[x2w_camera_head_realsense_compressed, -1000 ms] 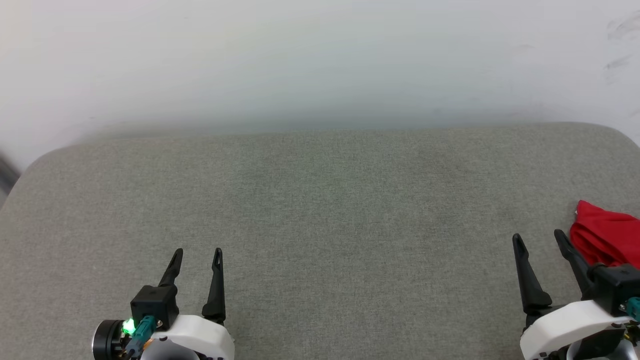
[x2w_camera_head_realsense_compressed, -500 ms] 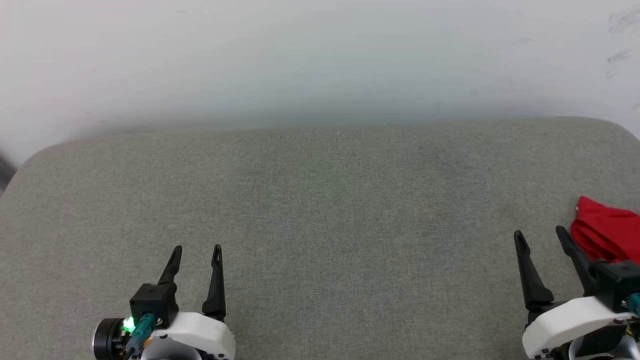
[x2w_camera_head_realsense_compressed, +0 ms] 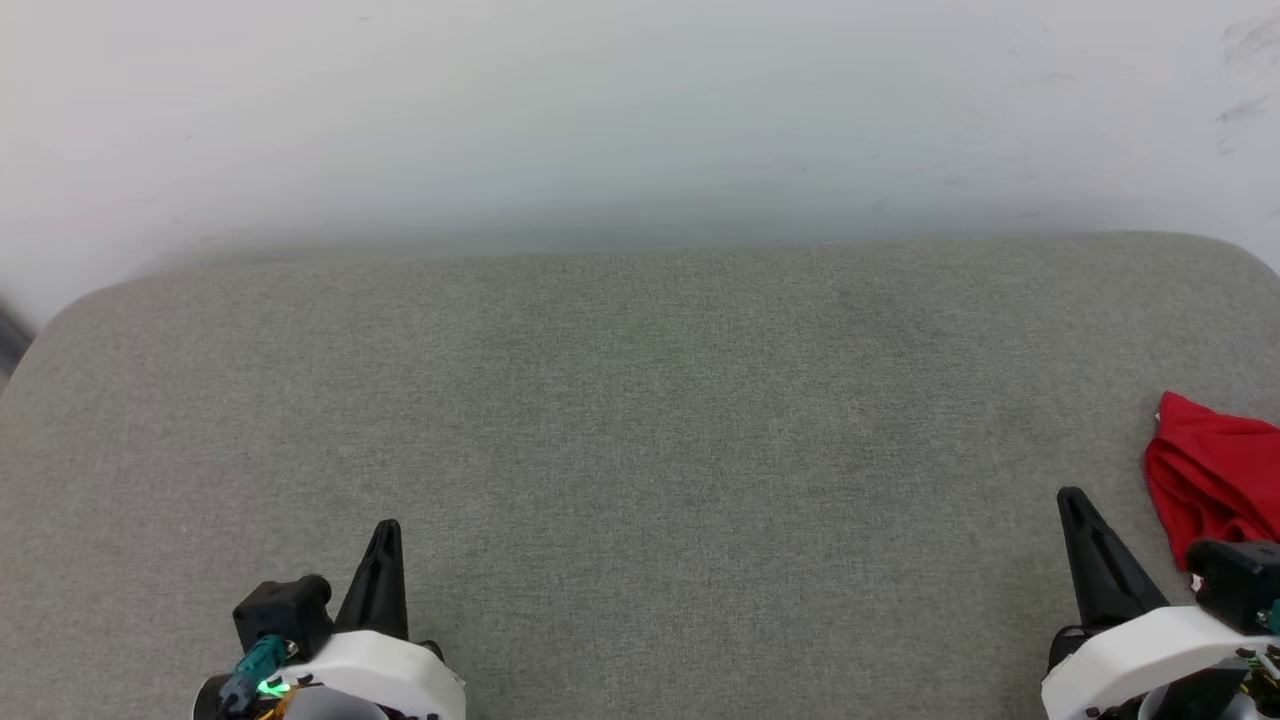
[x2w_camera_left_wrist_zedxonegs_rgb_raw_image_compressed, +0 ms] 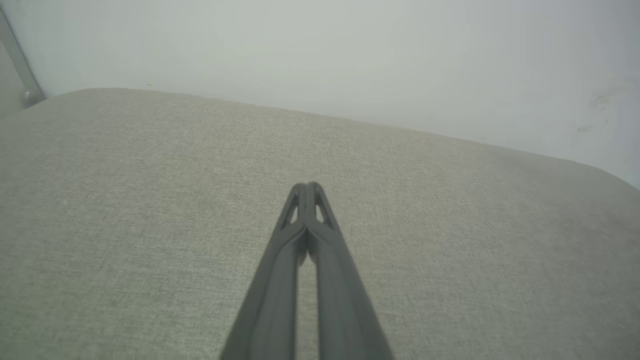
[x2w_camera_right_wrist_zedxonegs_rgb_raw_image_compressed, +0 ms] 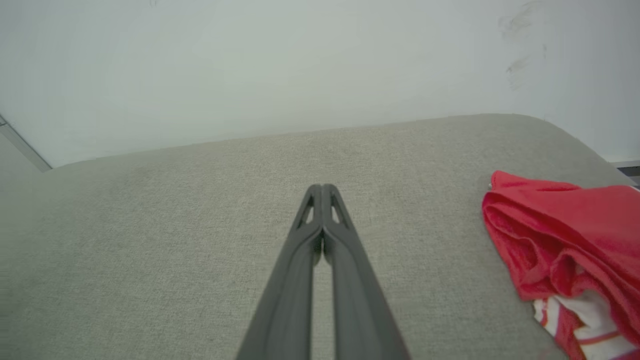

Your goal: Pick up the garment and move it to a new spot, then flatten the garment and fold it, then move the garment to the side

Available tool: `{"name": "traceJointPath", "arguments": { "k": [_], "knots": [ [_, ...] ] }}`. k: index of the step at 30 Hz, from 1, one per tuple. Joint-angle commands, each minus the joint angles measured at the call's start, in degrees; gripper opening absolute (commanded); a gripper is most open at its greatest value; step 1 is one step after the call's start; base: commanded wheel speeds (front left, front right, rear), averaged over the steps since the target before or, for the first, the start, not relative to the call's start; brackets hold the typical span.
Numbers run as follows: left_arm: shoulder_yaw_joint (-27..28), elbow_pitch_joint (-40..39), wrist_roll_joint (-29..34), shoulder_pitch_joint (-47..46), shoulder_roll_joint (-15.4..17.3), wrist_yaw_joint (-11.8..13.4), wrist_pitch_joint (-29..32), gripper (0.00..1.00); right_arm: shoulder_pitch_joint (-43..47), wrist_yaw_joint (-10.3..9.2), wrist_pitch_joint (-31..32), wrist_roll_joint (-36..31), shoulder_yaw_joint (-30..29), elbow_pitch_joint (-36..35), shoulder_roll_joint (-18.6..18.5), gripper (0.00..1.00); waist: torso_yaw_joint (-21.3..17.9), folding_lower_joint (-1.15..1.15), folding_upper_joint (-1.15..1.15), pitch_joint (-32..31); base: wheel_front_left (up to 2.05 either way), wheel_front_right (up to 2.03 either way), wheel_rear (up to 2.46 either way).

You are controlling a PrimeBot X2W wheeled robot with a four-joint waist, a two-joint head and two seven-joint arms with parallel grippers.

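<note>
Nearest, at the lower left of the head view: left gripper (x2w_camera_head_realsense_compressed: 388, 530), jaws pressed together into one dark point, pinching nothing, over the grey cushion (x2w_camera_head_realsense_compressed: 640, 450). At the lower right: right gripper (x2w_camera_head_realsense_compressed: 1074, 497), jaws likewise pressed together and empty. Just right of it, clear of the fingers, at the cushion's right edge: garment (x2w_camera_head_realsense_compressed: 1210, 475), crumpled in a red heap and cut off by the frame. In the right wrist view, white and red-striped fabric at the heap's near end. Farther back: rounded rear edge of the cushion, then pale wall (x2w_camera_head_realsense_compressed: 640, 110) with faint dark scuffs (x2w_camera_head_realsense_compressed: 1245, 50) at upper right.
</note>
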Motion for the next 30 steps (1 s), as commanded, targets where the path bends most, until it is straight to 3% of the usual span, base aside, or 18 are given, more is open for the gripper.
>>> {"name": "traceJointPath", "arguments": {
  "k": [1,30],
  "knots": [
    [1.27,-0.74,-3.08,-1.23,-0.06,-0.75,0.77,0.00,-1.87,0.00,0.11,3.82,-0.33,-0.19,0.02,0.00,0.02,0.00,0.00,-0.03,0.00,0.00,0.00],
    [8.22,-0.45,-25.37,-2.31,-3.23,-6.25,7.36,0.00,-4.68,-0.01,1.04,30.71,-1.22,5.25,0.89,0.00,0.22,0.00,0.00,-0.29,0.00,0.00,0.00]
  ]
}}
